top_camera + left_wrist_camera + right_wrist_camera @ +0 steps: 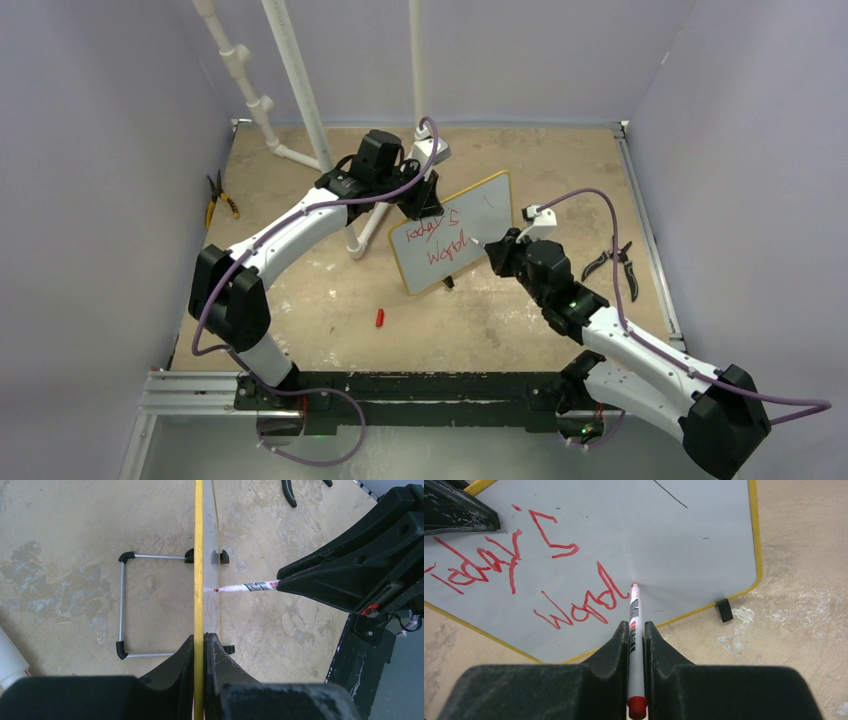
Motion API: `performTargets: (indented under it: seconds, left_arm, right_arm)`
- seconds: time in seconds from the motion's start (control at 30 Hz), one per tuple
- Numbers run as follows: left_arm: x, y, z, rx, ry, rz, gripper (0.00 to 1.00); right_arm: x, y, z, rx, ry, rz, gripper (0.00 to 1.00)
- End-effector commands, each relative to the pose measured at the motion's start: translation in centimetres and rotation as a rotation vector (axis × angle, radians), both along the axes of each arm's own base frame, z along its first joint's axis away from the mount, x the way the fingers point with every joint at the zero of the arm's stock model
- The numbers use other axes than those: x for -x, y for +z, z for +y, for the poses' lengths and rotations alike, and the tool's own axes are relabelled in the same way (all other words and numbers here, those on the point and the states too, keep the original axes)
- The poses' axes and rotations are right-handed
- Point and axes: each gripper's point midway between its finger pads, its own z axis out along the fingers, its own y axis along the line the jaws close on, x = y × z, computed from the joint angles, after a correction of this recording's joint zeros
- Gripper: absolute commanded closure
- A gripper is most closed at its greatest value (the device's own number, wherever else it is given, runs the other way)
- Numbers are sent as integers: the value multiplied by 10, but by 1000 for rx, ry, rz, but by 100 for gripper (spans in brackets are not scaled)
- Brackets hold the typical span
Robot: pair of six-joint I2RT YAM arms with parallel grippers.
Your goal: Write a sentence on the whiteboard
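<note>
**Marker tip on the board, second line partway written**

The small white whiteboard (674, 545) with its thin yellow frame stands tilted near the middle of the table. My left gripper (200, 639) is clamped shut on its upper edge. The red handwritten sentence (584, 607) runs across it in two slanted lines, and I judge the lower word unfinished. My right gripper (636, 626) is closed on a slim white marker with a red tip (634, 605), which touches the board just past the last letter.

My worry is pressure. If I push too hard, the board may rock back on its thin wire stand (122, 607) or twist in the left grip, smearing the stroke. The marker could also slide back between the jaws.

The worn, blotchy tan tabletop (330, 300) carries a small red cap (380, 318) in front of the board. Yellow-handled pliers (220, 197) lie well off to one side and black pliers (612, 262) to the other. White plastic pipes (295, 80) rise behind the board, and pale lilac walls (90, 150) enclose everything.
</note>
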Motion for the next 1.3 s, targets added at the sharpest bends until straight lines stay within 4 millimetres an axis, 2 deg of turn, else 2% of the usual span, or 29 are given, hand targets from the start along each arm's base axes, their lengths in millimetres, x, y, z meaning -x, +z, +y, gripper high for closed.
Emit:
performTargets:
  seconds: [0.0,0.23,0.57,1.27]
  left_arm:
    - [-2,3,-1,2,-17,-27,100]
    - [-2,3,-1,3,-18,-26,100]
    - [-2,4,-2,5,-19,-27,100]
    - [-2,4,-2,7,-20,-26,100]
  right_arm:
    - [-13,21,-5,-22,-62,-62,100]
    - [-12,32,-8,-40,-68,-98,100]
    - [-7,40,5,-53,21,-140,100]
    - [4,-3,5,-15,43,-18,100]
